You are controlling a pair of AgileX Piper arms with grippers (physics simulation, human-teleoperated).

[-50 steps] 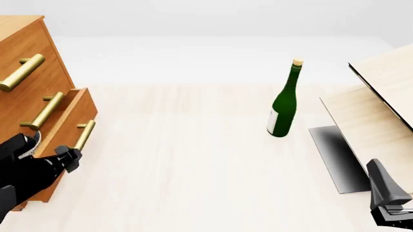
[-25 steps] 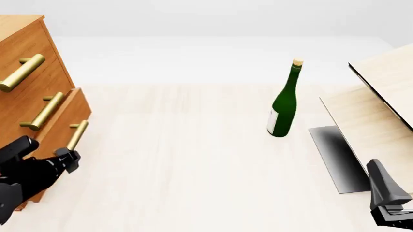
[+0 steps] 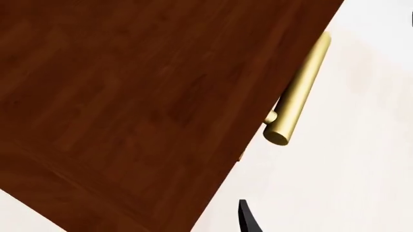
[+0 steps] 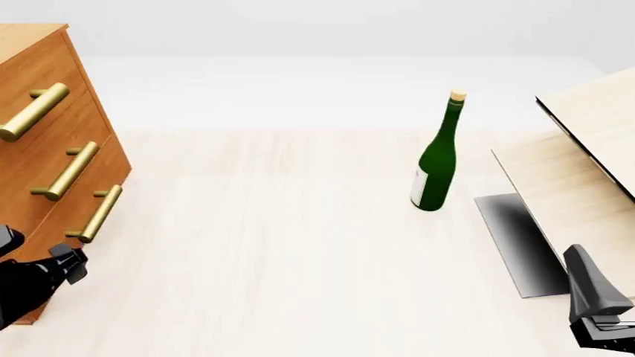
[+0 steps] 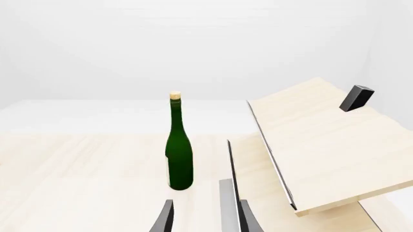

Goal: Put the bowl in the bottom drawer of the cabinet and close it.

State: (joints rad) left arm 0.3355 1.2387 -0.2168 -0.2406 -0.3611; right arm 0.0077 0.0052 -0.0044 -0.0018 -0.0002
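Orange-brown wood fills the left edge of the front view: the cabinet [image 4: 40,111] stands there with all three fronts lying in one plane, so the bottom drawer [image 4: 59,223] looks pushed home, its brass handle [image 4: 94,213] slanting down toward the lower left. The bowl is nowhere in sight; my judgement is that it sits inside that drawer, though no picture shows it. With the drawer flush, the task reads as finished or nearly so.

The left gripper [image 4: 44,271] sits in the lower left corner, just beside the drawer's lower front, a sensible spot for something pressing the front shut. Whether it touches the wood I cannot tell, nor whether its jaws are apart or together: the left wrist view shows only dark wood, the handle [image 3: 298,92] and one black fingertip at the bottom edge.

The right gripper [image 4: 595,312] hangs in the lower right corner, well apart from the cabinet, out of the way. In its wrist view the fingers [image 5: 164,217] stand spread with nothing between them, pointing toward a green bottle [image 4: 436,160] upright mid-table [image 4: 297,245] and a pale wooden box [image 4: 585,178] at the right edge.
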